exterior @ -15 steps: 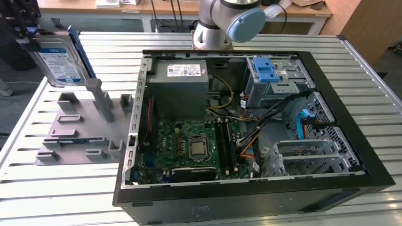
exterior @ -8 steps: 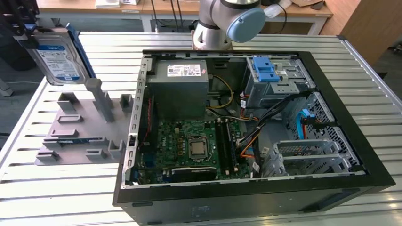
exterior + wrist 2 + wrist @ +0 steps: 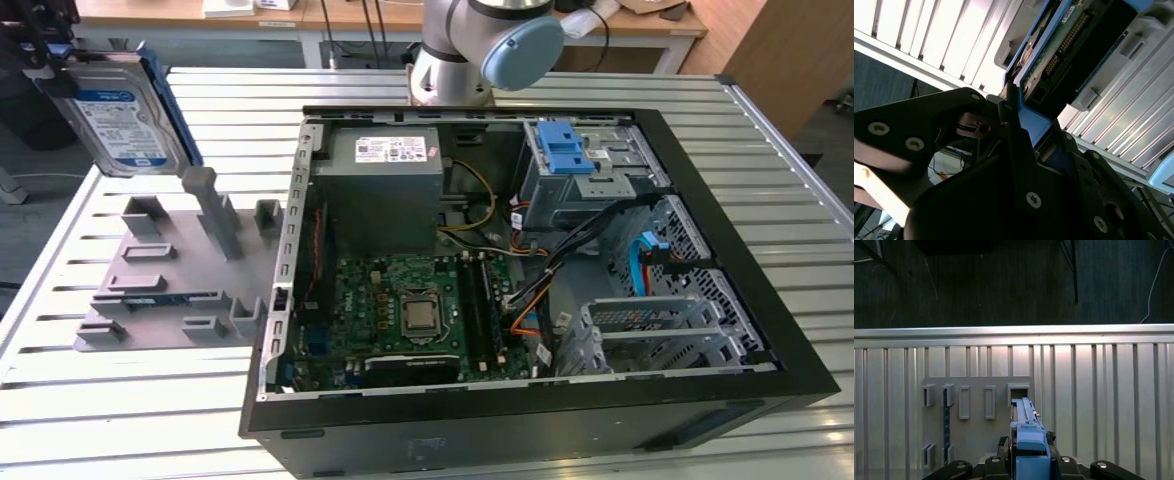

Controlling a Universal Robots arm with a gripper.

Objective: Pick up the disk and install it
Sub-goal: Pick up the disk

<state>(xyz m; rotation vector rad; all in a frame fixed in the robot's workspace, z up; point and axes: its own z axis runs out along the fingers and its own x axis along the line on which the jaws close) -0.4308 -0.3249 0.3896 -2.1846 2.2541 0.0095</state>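
end effector [image 3: 1014,112] pinching the disk [image 3: 123,118] by its blue frame, upright in the air over the grey rack [image 3: 160,290] beside the open computer case [image 3: 534,420]; carry likely wants a firm grip, disk square, clear of rack posts.

My workplace: robotics lab, with slatted metal bench [image 3: 134,420], opened PC case [image 3: 534,425], grey fixture plate [image 3: 171,272], desks behind [image 3: 350,18]

disk [image 3: 120,115]: silver, blue frame | holder [image 3: 160,290]: grey | table [image 3: 134,420]: ribbed silver
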